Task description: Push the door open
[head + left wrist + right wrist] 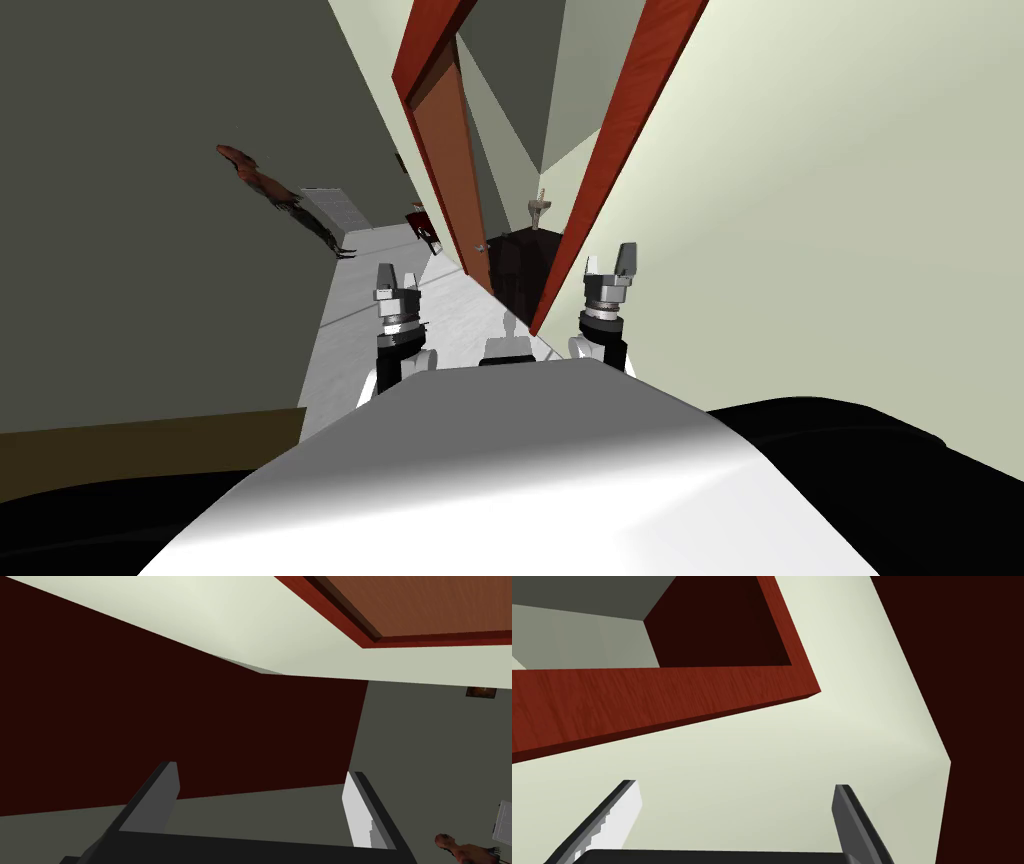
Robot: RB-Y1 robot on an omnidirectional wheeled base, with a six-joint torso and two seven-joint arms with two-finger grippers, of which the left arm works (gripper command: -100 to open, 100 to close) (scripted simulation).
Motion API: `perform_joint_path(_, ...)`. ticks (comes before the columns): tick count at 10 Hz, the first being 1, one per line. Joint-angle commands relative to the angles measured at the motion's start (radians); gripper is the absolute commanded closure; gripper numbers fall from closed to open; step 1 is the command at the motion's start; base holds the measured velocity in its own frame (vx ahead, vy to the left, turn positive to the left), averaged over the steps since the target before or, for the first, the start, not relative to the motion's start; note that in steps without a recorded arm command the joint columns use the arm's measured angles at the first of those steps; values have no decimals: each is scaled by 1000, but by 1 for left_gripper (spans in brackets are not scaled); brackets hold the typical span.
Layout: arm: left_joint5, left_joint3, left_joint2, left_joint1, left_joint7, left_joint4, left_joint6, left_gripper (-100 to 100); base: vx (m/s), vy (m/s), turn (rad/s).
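Reddish-brown wooden door (447, 160) is standing partly open already; left gripper (398, 277) and right gripper (610, 263) are hovering spread, short of it.

Door (448, 170): brown wood, fine grain, matt. Frame (637, 703): redder wood, streaked grain, slight sheen. Wall (762, 761): smooth, matt, cream. Floor (335, 350): smooth, pale grey. My right fingers (619, 821): smooth, plain grey, possibly metal.

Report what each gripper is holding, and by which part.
Nothing is held. The left gripper and the right gripper both stand open with nothing between their fingers, and neither touches the door.
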State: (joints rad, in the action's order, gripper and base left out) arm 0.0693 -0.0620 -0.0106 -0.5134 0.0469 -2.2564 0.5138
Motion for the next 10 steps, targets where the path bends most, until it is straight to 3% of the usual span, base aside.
perform_joint_path(1,3,11,-9,13,-7,30,6,-100,67,9,-13)
perform_joint_path(10,16,69,-42,79,-44,185,39,-100,147,66,-20)
